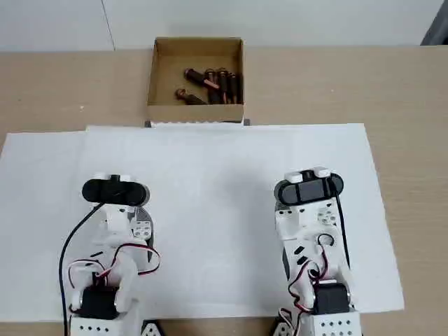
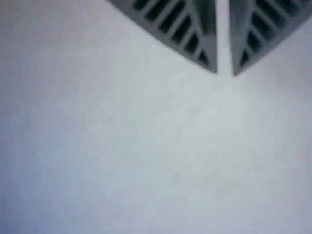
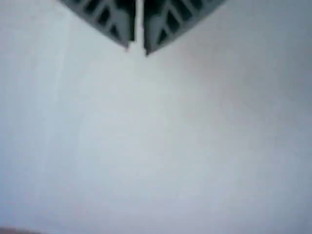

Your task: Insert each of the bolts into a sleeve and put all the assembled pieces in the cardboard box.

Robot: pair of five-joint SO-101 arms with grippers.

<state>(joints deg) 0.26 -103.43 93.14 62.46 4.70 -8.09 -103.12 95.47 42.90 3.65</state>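
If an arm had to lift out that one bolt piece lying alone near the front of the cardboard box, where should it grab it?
Probably mid-length on the lone assembled piece, coming straight down from above: the cardboard box walls block any side approach. It lies flat and slanted, one end clear of the clustered pieces, so turn the jaws across its narrow width.
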